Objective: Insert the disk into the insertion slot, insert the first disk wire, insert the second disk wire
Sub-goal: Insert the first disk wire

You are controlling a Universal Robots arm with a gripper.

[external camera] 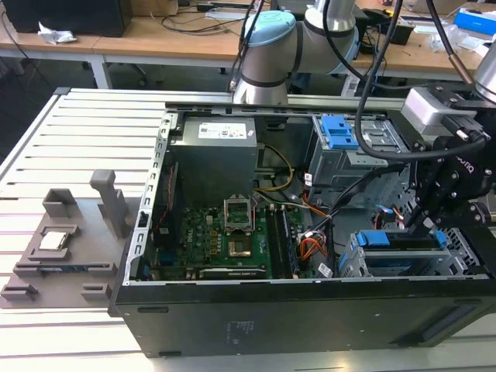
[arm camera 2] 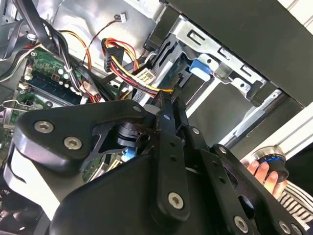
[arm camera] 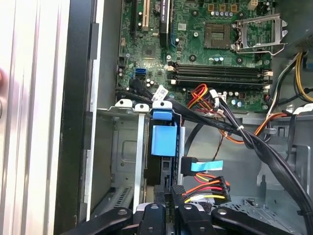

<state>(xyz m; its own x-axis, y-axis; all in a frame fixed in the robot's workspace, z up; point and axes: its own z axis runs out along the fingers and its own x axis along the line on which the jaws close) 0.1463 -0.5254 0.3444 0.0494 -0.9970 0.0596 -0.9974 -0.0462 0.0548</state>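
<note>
The disk (external camera: 403, 261), in its bright blue carrier (arm camera: 164, 139), lies inside the insertion slot (external camera: 353, 263), a low grey perforated bay at the case's corner on the exterior view's right. A blue flat-cable connector (arm camera: 188, 166) hangs loose beside the bay. My gripper (external camera: 415, 225) hangs right over the disk's end. In both wrist views its fingers (arm camera: 152, 215) stand close together, shut on the end of the disk in its carrier. The fingertips (arm camera 2: 165, 105) are at the disk in the bay, with loose wires (arm camera 2: 132, 68) beside them.
A taller grey cage with blue latch (external camera: 341, 132) stands behind the bay. The motherboard (external camera: 232, 232), power supply (external camera: 213, 155) and thick black cables (arm camera: 230, 127) crowd the case. A grey fixture (external camera: 70, 240) sits on the slatted table. A person's hand (arm camera 2: 261, 171) rests outside the case.
</note>
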